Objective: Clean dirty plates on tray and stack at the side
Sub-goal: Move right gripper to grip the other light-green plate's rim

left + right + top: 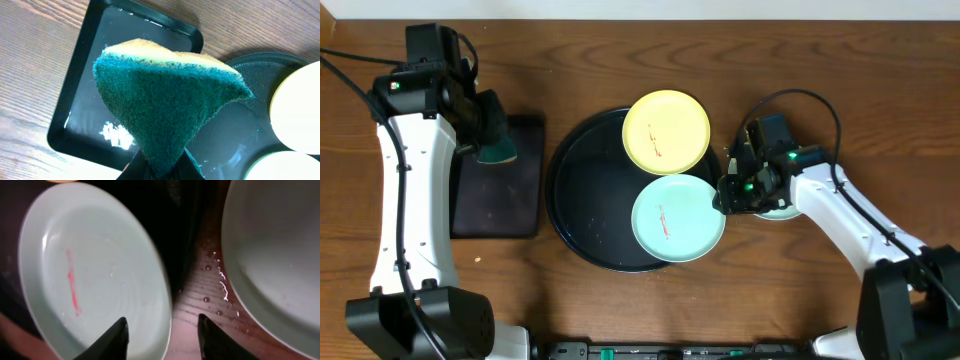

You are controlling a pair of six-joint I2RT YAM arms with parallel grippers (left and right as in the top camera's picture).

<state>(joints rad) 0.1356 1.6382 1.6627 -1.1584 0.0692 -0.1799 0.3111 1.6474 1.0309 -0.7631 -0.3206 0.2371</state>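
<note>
The round black tray (582, 190) holds a pale yellow plate (666, 131) at its far right and a light turquoise plate (677, 217) with a red smear at its near right. A second turquoise plate (782, 210) lies on the table, mostly under the right arm. My right gripper (730, 190) is open at the smeared plate's right rim. In the right wrist view its fingers (162, 335) straddle that plate's rim (95, 280), and the other plate (280, 255) is to the right. My left gripper (161, 171) is shut on a green and yellow sponge (165, 95).
A smaller rectangular black tray (495, 200) lies left of the round tray and is wet inside (85, 100). The sponge (498, 150) hangs above its far end. Water drops lie on the wood (210, 285) between the two turquoise plates.
</note>
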